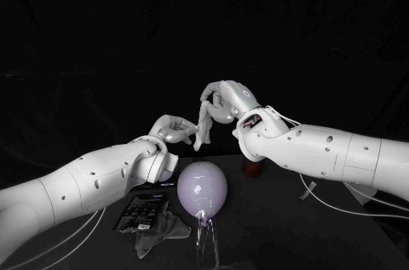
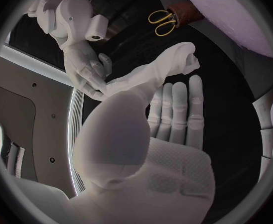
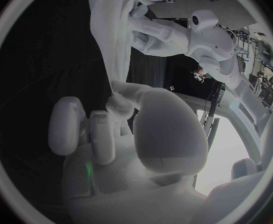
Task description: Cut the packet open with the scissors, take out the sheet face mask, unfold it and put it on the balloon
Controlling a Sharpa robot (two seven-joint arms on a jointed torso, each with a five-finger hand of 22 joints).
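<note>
One mask point(image 1: 201, 125), one balloon point(image 1: 202, 189), one packet point(image 1: 139, 211), one pair of scissors point(image 2: 163, 23), and two hands in play. Both arms are raised above the worktop point(image 1: 281, 223), and the pale mask hangs as a narrow strip between them. The right hand point(image 1: 223, 103) sits higher, wrist bent over, fingers pinching the top of the strip. The left hand point(image 1: 175, 130) is at 8 o'clock from it, its thumb gripping the lower part while its other fingers point(image 2: 177, 109) stretch out straight. The balloon stands at 6 o'clock below the mask. The black packet lies flat at the balloon's 8 o'clock, with a crumpled grey cloth point(image 1: 164, 230) just beside it. The yellow-handled scissors stand off to the side.
</note>
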